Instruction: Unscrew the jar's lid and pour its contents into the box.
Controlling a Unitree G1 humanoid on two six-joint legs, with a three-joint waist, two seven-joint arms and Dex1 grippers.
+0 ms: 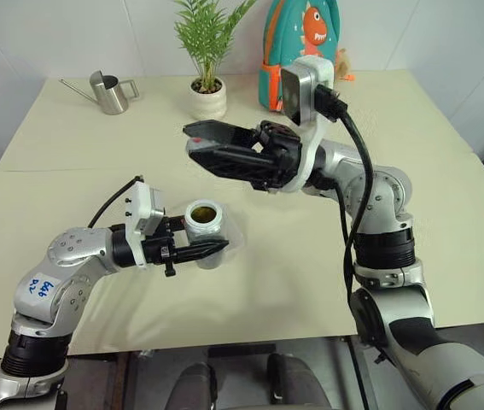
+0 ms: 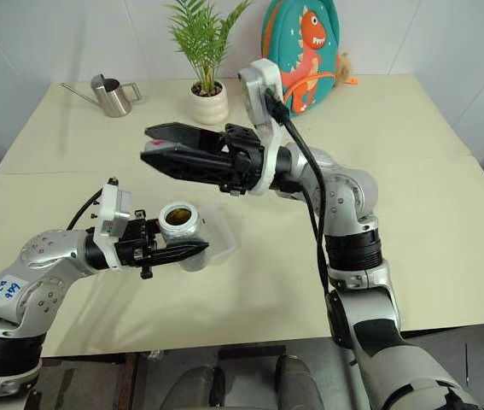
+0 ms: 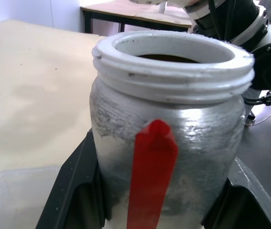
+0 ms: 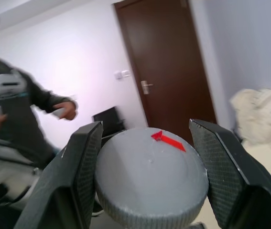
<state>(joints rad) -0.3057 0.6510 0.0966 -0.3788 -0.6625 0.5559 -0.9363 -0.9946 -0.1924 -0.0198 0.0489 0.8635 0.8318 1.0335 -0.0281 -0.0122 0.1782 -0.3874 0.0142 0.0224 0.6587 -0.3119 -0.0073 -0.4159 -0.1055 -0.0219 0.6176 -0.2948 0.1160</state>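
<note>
Cream-coloured table carries the whole scene, with a teal dinosaur backpack, a potted palm and a steel watering can along its far edge. Right gripper is raised above the table, pointing toward the robot's left; its two black fingers are clamped on opposite sides of the lid, a round grey screw cap with a red arrow mark on top, held clear of the jar. Left gripper, lower and nearer the robot, is clenched around the body of the jar, which stands upright with its threaded white mouth uncovered. Box, of clear plastic, lies on the table directly under and beside the jar. Red strip runs up the jar's frosted wall. Brown contents show dimly inside the mouth. Behind the lid, a person stands in a room with a dark door.
</note>
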